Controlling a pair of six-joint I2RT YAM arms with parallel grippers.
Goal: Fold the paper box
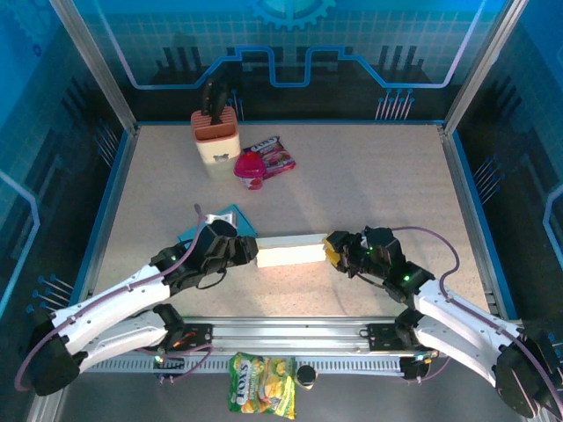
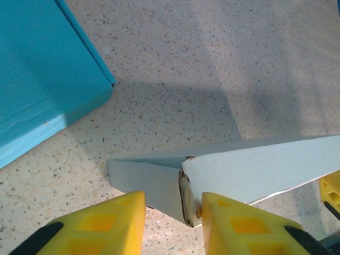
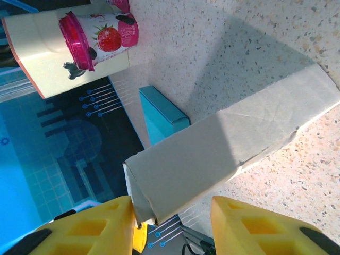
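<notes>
Paper box [image 1: 288,251] lies lengthwise between both claws. Left gripper [image 1: 252,250] stands partly open astride the box's end, one finger [image 2: 234,226] seemingly touching the card. Right gripper [image 1: 332,249] is partly open, the box's other end loose between its fingers.

Left tool [image 2: 172,212] has its yellow fingers [image 2: 119,226] spread around the near end of the pale paper box [image 2: 255,170]. The box's corner sits right against one finger, and a grey flap [image 2: 149,180] pokes out toward the other. There's a teal box [image 2: 42,79] up in the corner of the speckled worktop [image 2: 212,53] and another yellow bit [image 2: 332,191] at the far edge.
</notes>
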